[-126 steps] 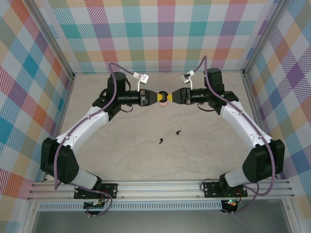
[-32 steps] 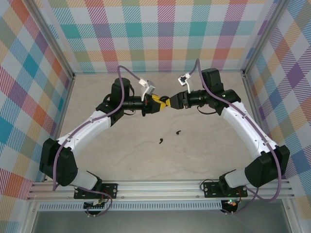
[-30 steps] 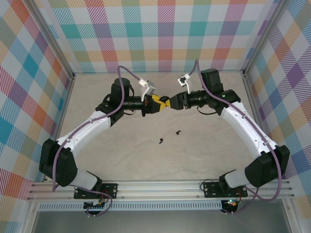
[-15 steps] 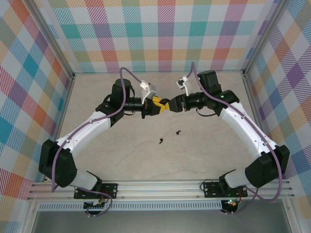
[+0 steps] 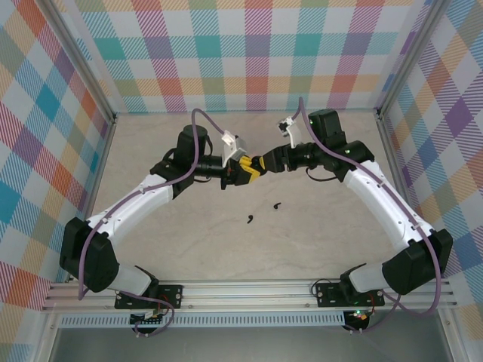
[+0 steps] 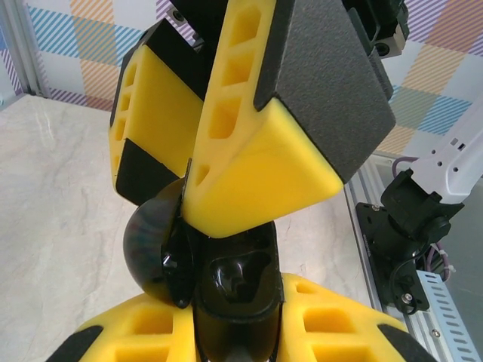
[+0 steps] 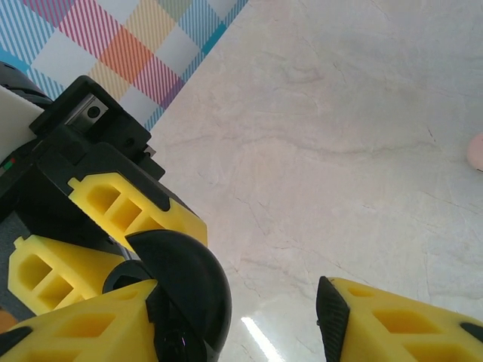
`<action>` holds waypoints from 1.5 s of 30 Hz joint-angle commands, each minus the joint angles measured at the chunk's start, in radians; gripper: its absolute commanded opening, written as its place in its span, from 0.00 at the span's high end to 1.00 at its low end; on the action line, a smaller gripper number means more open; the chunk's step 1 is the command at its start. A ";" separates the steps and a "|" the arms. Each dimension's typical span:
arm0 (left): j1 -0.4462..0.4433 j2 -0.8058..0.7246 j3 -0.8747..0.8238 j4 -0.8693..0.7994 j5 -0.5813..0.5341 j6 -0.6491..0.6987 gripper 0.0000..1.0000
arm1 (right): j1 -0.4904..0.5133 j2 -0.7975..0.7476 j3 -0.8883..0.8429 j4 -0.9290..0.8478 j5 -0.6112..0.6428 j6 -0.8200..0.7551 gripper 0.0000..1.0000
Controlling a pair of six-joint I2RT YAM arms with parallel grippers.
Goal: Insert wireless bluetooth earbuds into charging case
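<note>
My left gripper (image 5: 245,172) is shut on the base of the black charging case (image 6: 234,290), held above the table's middle back. Its domed lid (image 6: 149,256) stands swung open to the left, and the glossy earbud well shows inside. My right gripper (image 5: 266,161) meets it from the right with jaws open. One yellow finger (image 7: 79,324) rests against the lid (image 7: 189,290); the other finger (image 7: 392,320) stands well apart. From the left wrist view these right fingers (image 6: 279,170) hang over the case. Two black earbuds (image 5: 277,204) (image 5: 250,219) lie on the table nearer the arms.
The marble-look table (image 5: 317,234) is walled by checked panels on three sides. An aluminium rail (image 5: 249,290) with both arm bases runs along the near edge. A pinkish object (image 7: 477,151) lies on the table at the right edge of the right wrist view.
The left gripper with the case has swung slightly right and toward the near side. The right gripper has stayed against the case and rolled a little. The earbuds on the table have not moved.
</note>
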 commanded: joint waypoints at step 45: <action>0.006 -0.220 -0.220 0.198 -0.030 -0.222 0.80 | -0.004 0.224 -0.343 -0.002 0.297 0.265 0.71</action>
